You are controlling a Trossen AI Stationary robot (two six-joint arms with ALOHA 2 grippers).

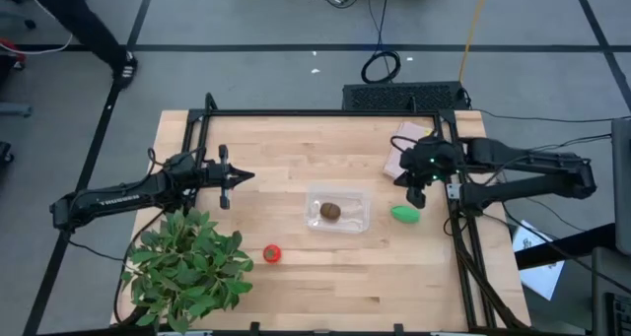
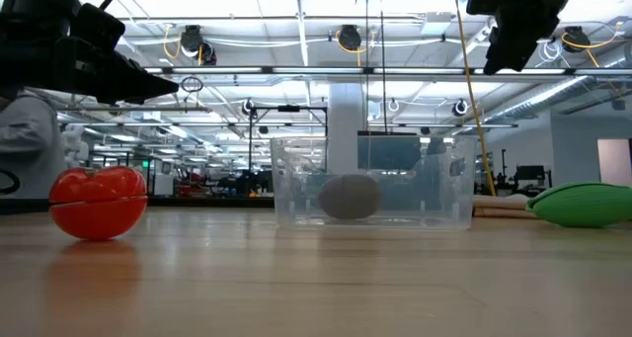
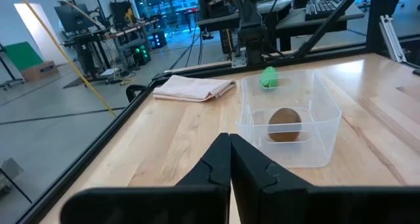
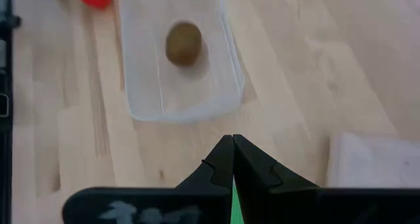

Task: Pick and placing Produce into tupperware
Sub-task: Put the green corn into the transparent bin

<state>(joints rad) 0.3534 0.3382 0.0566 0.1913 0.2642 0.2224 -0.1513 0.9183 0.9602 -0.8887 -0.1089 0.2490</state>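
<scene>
Already the kiwi (image 1: pixel 330 211) lies inside the tupperware (image 1: pixel 357 200) at mid-table, beside the big plant (image 1: pixel 187 267). Both arms hang above the wood with fingers pressed together, empty: the left gripper (image 1: pixel 240 175) well left of the tub, the right gripper (image 1: pixel 415 195) just over the green piece (image 1: pixel 405 214). That piece looks next; the jaws must spread, then descend. Lastly, the tomato (image 1: pixel 272 253) waits near the plant.
</scene>
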